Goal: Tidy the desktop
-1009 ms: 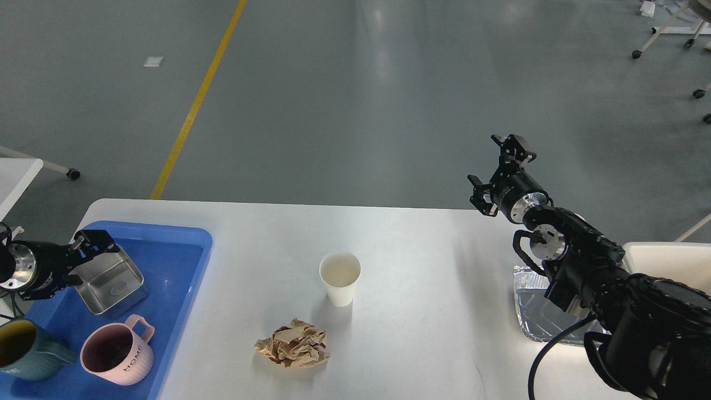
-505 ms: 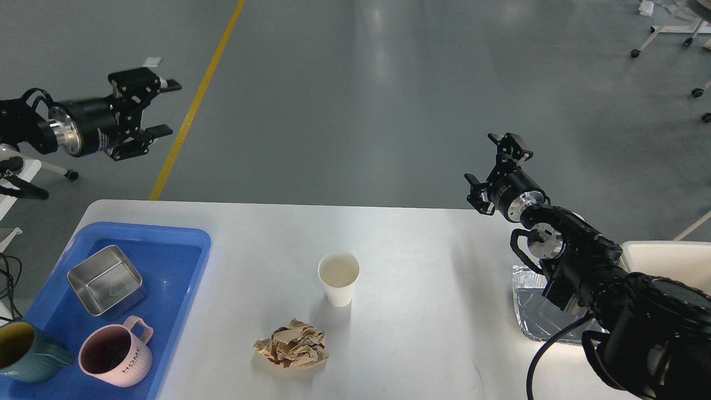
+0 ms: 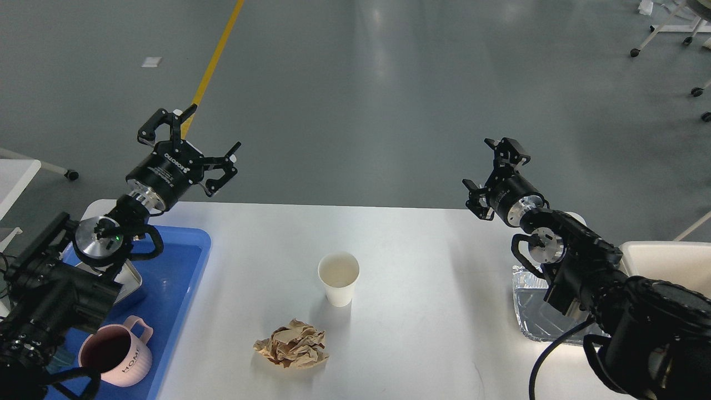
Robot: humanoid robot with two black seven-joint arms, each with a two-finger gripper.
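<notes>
Tabletop: white, smooth, rounded corners; fills the lower half of the head view, grey floor beyond its far edge.
Left hand: fingers spread wide, holding nothing; raised over the far-left corner of the tabletop, pointing toward 1 o'clock.
Right hand: fingers apart, holding nothing; raised at the far edge on the right side, pointing toward 11 o'clock.
Left arm: comes in from 8 o'clock and crosses above the blue tray.
Right arm: comes in from 4 o'clock and passes over the foil container.
Blue tray: on the left end of the tabletop, at 9 o'clock from the paper cup.
Steel box: in the tray, mostly hidden under the left arm.
Pink mug: in the tray's near part, upright, lettered "HOME", handle toward 1 o'clock.
Paper cup: white, upright, mouth open, near the middle of the tabletop, well apart from both hands.
Crumpled brown paper: on the tabletop at 7 o'clock from the cup, near it but apart.
Foil container: at the right end, partly covered by the right arm.
Cream-white bin: at the right edge, at 2 o'clock from the foil container.
</notes>
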